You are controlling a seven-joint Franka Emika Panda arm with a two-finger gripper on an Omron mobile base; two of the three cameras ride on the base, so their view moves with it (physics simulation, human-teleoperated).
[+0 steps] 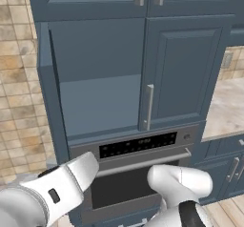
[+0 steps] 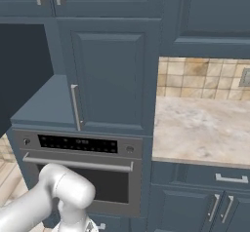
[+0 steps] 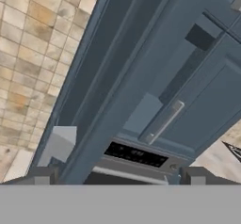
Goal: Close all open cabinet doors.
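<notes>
Slate-blue cabinetry is faced above an oven (image 1: 143, 173), with a marble worktop (image 2: 205, 128) to the right. How wide the hand (image 3: 117, 178) stands cannot be told. Beyond it, the left cabinet door (image 1: 44, 78) is seen swung open edge-on; its neighbour (image 1: 183, 73) is shut. Reaching that open door is judged the next step.

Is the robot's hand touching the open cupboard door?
Apart. In the hand view, the gripper fingertips sit at the bottom with space before the open cabinet door, edge-on farther ahead.

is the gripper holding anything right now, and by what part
Nothing is held. In the hand view the gripper has empty space between its jaws, facing the open cabinet door.
</notes>
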